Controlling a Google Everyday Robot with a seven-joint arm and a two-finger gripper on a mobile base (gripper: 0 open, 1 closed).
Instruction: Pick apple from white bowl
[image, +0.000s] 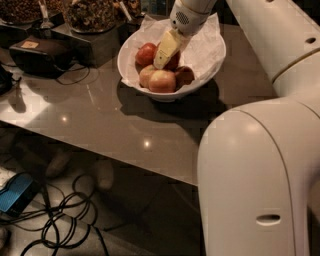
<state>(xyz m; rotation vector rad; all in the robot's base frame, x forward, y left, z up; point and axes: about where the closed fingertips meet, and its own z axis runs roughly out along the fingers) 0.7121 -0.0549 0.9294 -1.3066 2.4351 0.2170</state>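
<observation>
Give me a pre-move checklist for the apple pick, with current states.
1. Position: gripper is down in the white bowl - ok.
2. Alignment: gripper sits over the apple - ok.
3. Hold on the apple - cannot tell.
4. Clearance: pale apples crowd the apple in front - not ok.
5. Support: white bowl sits well in from the table edge - ok.

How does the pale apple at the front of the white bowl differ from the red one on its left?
The front apple is pale yellow-pink; the left apple is red. The front apple lies by the near rim; the left apple sits farther back, beside the gripper, which hangs inside the white bowl. Both lie in it.
</observation>
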